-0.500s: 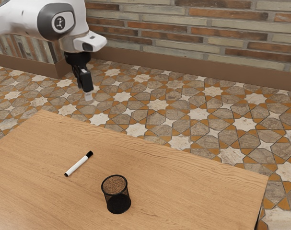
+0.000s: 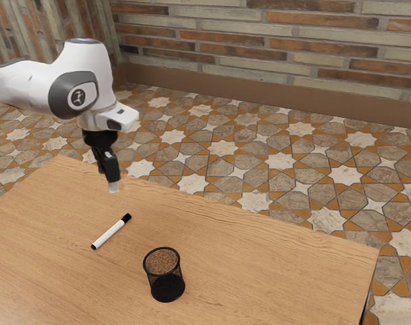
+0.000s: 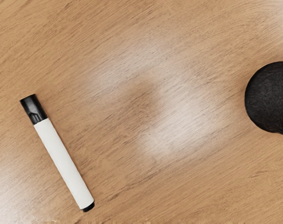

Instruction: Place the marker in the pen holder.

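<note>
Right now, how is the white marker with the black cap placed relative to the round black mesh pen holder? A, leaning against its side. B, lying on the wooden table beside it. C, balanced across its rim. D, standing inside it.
B: the white marker with the black cap lies flat on the wooden table, with bare wood between it and the round black mesh pen holder.

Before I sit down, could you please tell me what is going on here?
A robot arm is set to put the marker into the pen holder, but nothing is being handled at this moment. The tool hovers above the table, clear of the marker. The marker lies on its side on the wood, capped, and the black pen holder stands upright a little way from it. The marker is not yet in the holder.
</note>
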### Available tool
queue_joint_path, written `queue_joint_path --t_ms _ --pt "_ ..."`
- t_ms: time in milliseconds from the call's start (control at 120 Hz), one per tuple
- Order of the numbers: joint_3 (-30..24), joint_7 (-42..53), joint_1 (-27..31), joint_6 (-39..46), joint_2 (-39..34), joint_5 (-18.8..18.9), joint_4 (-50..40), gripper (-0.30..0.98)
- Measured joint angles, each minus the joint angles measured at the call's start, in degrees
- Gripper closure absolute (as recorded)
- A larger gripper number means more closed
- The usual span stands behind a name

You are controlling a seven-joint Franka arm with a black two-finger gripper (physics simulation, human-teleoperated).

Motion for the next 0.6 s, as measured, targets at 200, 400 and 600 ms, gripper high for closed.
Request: queue_joint_path --t_ms 200,400,600 --pt "2.93 -4.28 -0.26 13.80 5.49 3.10 -6.81 0.01" --pt "5.30 -10.66 1.58 24.79 12.45 1.94 -6.22 0.30" --pt "5.43 -16.07 2.78 28.96 20.11 -1.14 -1.71 0.42"
